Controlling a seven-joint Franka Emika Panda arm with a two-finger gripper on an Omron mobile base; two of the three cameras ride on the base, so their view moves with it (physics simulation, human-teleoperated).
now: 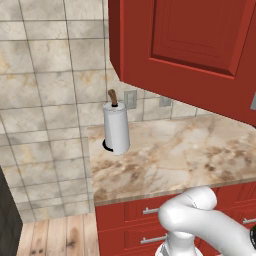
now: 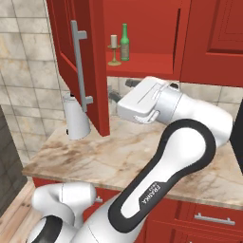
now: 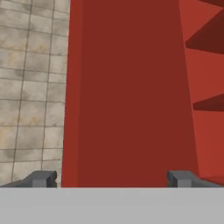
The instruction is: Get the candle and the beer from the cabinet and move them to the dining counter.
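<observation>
While its jaws are standing spread wide and holding nothing, the gripper is facing the open door of the cabinet. Inside that cabinet, the candle and the beer are sitting side by side on the shelf.

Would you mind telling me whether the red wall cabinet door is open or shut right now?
Open. In the right base view the cabinet door swings outward, exposing the candle and beer on its shelf.
</observation>
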